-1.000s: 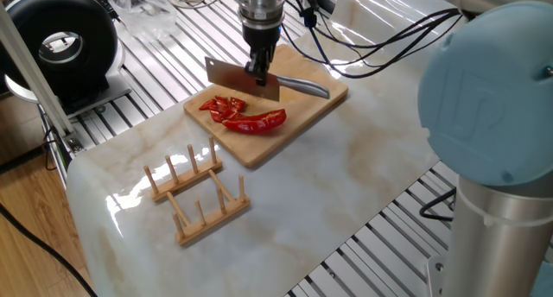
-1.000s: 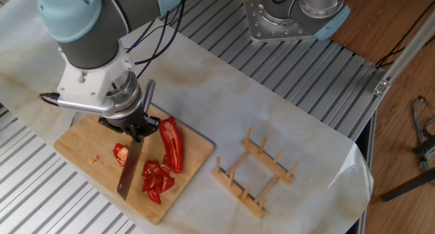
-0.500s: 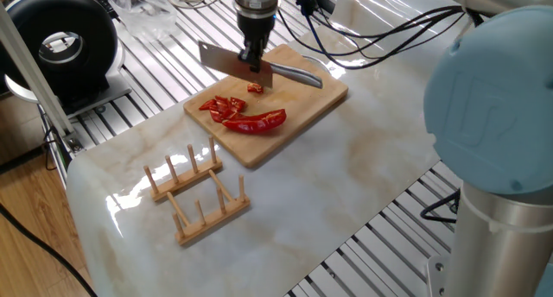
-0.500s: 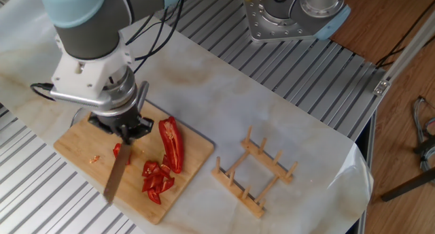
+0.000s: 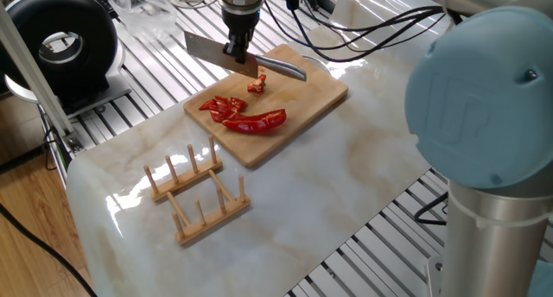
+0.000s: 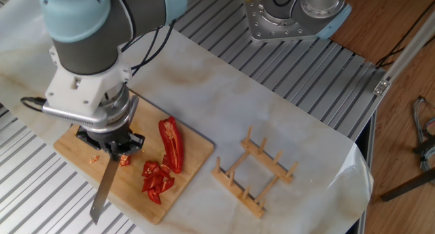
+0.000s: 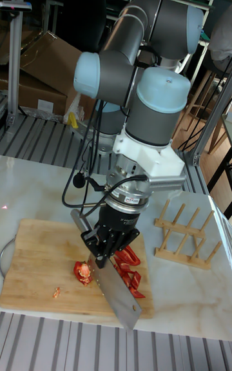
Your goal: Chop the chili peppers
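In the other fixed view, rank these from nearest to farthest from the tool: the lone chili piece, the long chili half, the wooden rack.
1. Lone chili piece, just under the tool.
2. Long chili half, to its right on the cutting board.
3. Wooden rack, off the board, far right.

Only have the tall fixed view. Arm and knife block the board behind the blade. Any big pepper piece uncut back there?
Observer: Yes. One long curved red chili pepper half lies whole on the wooden cutting board, beside a pile of small red cut pieces.
Operator: Is the blade over that half?
Observer: No. In one fixed view the steel cleaver, clamped in the fingers, hangs apart from it, by a lone red chunk near the board's far edge.
Operator: Anything past that edge?
Observer: A black ring-shaped device stands on the metal slats, off the board.
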Available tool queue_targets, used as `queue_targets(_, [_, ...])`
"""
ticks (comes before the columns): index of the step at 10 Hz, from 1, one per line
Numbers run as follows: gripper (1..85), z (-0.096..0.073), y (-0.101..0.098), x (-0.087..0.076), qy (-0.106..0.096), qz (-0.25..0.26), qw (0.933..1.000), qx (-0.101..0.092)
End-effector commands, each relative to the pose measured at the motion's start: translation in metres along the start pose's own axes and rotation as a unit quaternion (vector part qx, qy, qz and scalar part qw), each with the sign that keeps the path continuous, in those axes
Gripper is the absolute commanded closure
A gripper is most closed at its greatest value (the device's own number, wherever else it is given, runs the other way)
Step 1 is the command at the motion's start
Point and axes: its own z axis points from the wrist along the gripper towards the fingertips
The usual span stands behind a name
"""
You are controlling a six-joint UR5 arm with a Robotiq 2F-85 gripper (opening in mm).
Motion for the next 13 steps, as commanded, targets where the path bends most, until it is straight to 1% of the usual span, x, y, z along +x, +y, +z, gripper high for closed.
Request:
queue_targets(1, [84.3,0.005,0.003,-0.004,0.003,-0.007,0.9999,-0.009])
queue_targets(3, [84.3,0.008,0.007,-0.006,0.003,-0.007,0.9998,-0.017])
queue_targets(5, [84.3,0.01,0.004,-0.003,0.011,-0.012,0.9998,-0.012])
queue_targets(7, [84.3,0.003,0.002,0.001,0.016,-0.025,0.9995,-0.011])
queue_targets(8, [84.3,-0.002,-0.004,0.004,0.018,-0.035,0.9992,-0.003])
queue_targets(9, [84.3,-0.006,-0.006,0.006,0.017,-0.042,0.999,-0.001])
queue_targets(11, [84.3,-0.011,-0.02,0.015,0.026,-0.065,0.9974,0.018])
queue_targets(12, [84.3,-0.011,-0.021,0.019,0.028,-0.076,0.9966,0.015])
queue_targets(13, [84.3,-0.01,-0.026,0.024,0.03,-0.091,0.9952,0.018])
